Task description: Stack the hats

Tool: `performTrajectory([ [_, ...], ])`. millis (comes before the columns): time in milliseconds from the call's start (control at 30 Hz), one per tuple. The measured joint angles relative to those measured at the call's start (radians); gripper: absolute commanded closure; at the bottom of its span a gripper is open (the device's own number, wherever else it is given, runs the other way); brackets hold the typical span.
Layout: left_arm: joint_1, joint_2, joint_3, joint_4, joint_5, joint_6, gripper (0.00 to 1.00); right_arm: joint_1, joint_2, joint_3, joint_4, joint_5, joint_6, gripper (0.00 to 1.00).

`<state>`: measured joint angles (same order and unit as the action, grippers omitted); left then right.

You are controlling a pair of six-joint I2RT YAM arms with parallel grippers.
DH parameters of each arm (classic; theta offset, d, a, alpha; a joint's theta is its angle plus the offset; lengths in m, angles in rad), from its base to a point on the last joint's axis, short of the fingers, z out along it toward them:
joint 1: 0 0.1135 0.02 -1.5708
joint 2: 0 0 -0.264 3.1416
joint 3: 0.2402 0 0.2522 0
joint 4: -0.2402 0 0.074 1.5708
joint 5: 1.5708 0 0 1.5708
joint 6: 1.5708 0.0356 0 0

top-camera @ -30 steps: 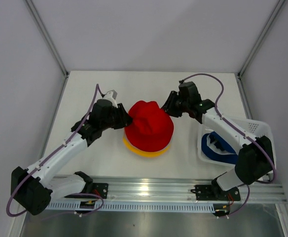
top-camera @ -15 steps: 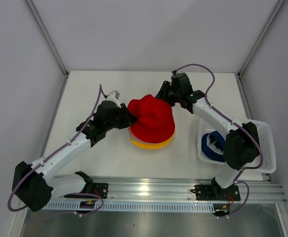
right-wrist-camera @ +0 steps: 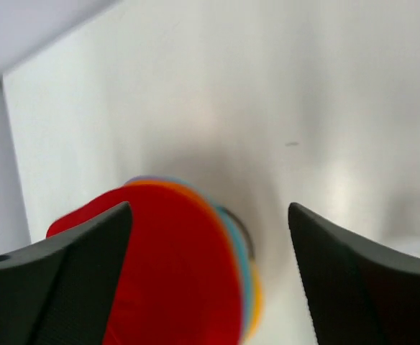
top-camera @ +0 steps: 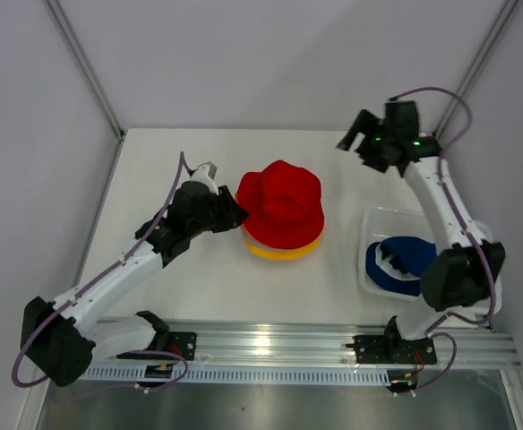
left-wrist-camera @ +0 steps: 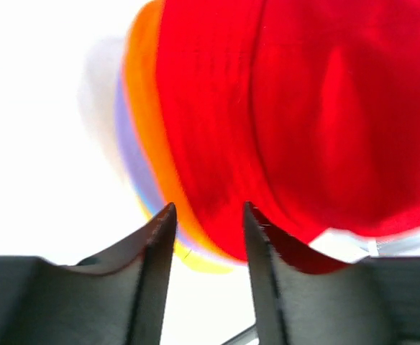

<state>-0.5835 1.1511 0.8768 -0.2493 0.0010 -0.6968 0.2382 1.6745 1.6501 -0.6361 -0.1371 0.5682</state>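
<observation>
Several hats [top-camera: 282,235] are stacked at the middle of the table [top-camera: 154,170], crowns upward and brims flat, with the red hat [top-camera: 284,193] on top; the pile is round. One navy hat [top-camera: 403,266] is kept in the basket [top-camera: 380,215] at the right. The left gripper [top-camera: 232,213] is set at the left brim, fingers parted around it; whether it grips cannot be told. The right gripper [top-camera: 358,136] is spread wide and empty, far right.

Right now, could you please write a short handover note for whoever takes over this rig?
Left gripper: at the red hat's left brim; whether it grips is unclear.
Right gripper: open, empty, raised at the far right.
Done: red hat sits on top, yellow hat at the bottom, other colours between.
Left: navy hat lies in the white basket; put it on the red hat.
</observation>
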Motion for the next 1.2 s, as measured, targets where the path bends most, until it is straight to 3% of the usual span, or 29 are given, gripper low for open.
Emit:
performTrajectory([
  [100,0.013,-0.093,-0.002,-0.072,-0.016,0.03,0.36,-0.15,-0.156,-0.003,-0.108,0.093,-0.009,0.0],
  [133,0.018,-0.132,0.0,-0.093,-0.026,0.046,0.18,-0.179,-0.23,-0.018,-0.13,0.136,-0.003,0.01],
  [200,0.027,-0.204,0.017,-0.138,-0.048,0.08,0.01,-0.19,-0.386,-0.066,-0.185,0.196,0.036,0.0],
  [367,0.045,-0.303,0.114,-0.23,-0.116,0.125,0.0,-0.152,-0.8,-0.264,-0.323,0.278,0.276,0.0],
  [467,0.055,-0.345,0.129,-0.266,-0.147,0.132,0.01,-0.126,-0.922,-0.407,-0.423,0.324,0.448,0.0],
  [733,0.071,-0.437,0.089,-0.352,-0.156,0.138,0.01,-0.034,-0.964,-0.761,-0.54,0.385,0.809,0.01],
  [1033,0.09,-0.473,0.068,-0.396,-0.179,0.167,0.0,-0.028,-0.907,-0.782,-0.438,0.527,0.943,0.0],
  [1200,0.099,-0.488,0.055,-0.411,-0.183,0.181,0.01,-0.026,-0.864,-0.848,-0.318,0.572,1.002,0.09],
])
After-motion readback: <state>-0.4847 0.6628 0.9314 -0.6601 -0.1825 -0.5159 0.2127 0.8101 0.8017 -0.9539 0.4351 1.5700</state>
